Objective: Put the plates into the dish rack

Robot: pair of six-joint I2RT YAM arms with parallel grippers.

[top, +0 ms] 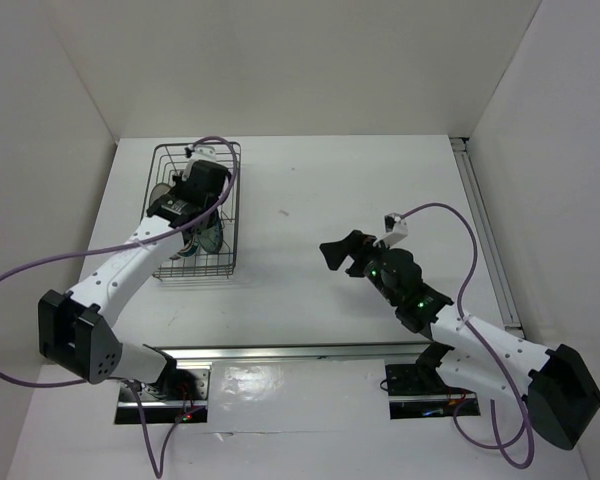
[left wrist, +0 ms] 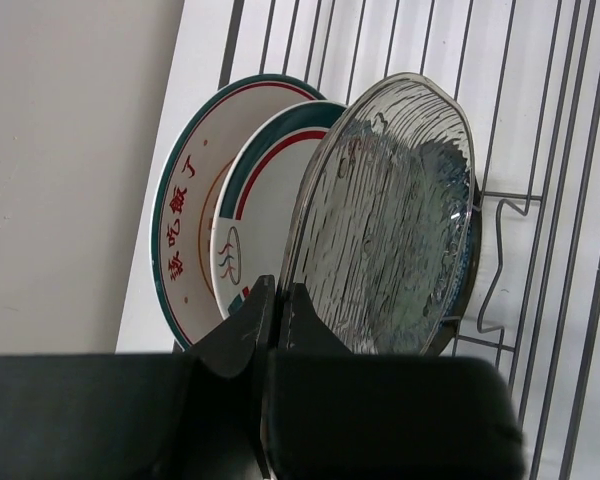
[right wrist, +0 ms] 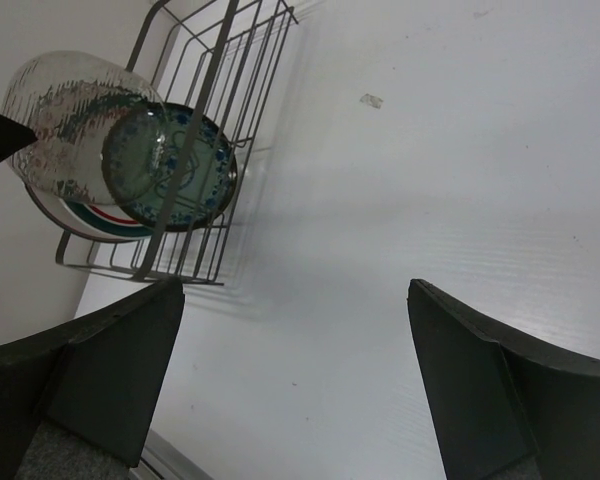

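The black wire dish rack [top: 235, 180] stands at the back left; it also shows in the left wrist view [left wrist: 540, 150] and the right wrist view [right wrist: 220, 60]. My left gripper [top: 195, 195] is over it, shut [left wrist: 280, 290] on the rim of the translucent grey plate [left wrist: 390, 220], held upright in the rack. The teal-blue plate [right wrist: 175, 165] stands just behind it. Two white plates stand on the other side: one with a teal rim and red characters [left wrist: 185, 220], one with green and red bands [left wrist: 265, 200]. My right gripper [top: 362, 238] is open and empty [right wrist: 295, 290] above the bare table.
A metal rail [top: 485, 230] runs along the table's right edge and another [top: 300, 352] along the near edge by the arm bases. White walls enclose the table on three sides. Purple cables loop from both arms.
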